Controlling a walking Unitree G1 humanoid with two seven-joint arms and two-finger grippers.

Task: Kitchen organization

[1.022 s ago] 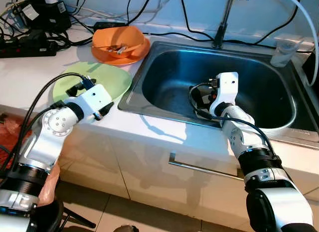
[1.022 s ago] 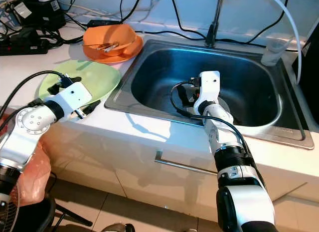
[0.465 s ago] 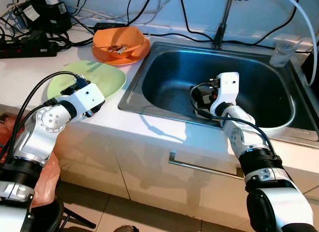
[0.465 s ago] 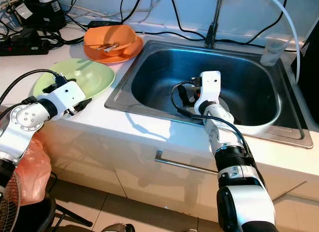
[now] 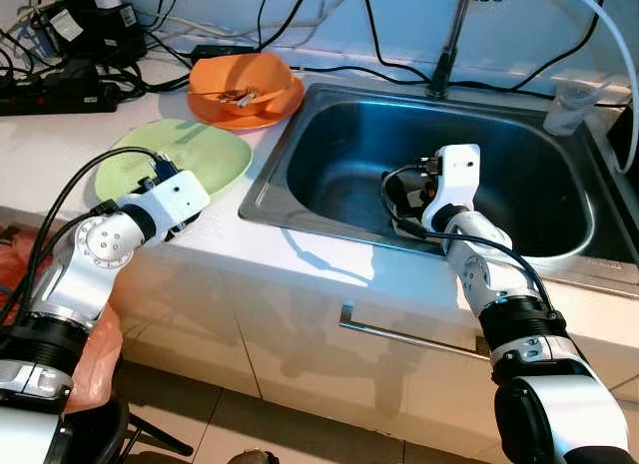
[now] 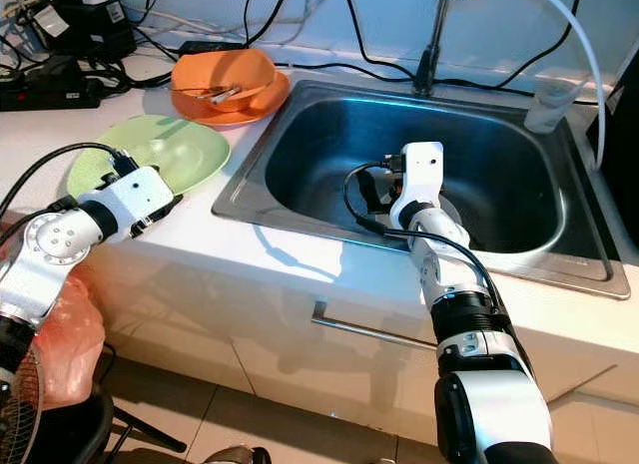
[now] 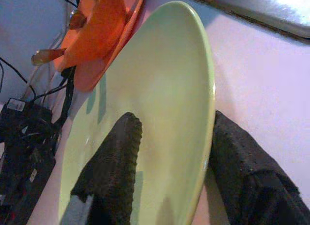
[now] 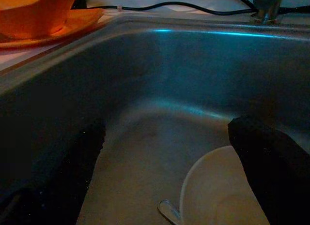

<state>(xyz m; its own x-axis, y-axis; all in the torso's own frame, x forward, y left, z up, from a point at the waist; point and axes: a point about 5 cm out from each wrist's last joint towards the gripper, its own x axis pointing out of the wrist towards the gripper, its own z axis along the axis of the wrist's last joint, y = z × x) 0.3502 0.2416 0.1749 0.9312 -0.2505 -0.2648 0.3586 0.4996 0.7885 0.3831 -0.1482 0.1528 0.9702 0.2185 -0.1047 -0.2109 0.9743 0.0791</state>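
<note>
The right arm hides most of the white plate (image 8: 227,191) in the sink (image 5: 329,135). The tap's (image 5: 451,35) top is cut off.

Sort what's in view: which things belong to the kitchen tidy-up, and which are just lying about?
Job:
green plate, its rim between the left gripper fingers
white plate in the sink
orange bowl
right gripper

Lying about:
power strip
cables
plastic cup
</note>
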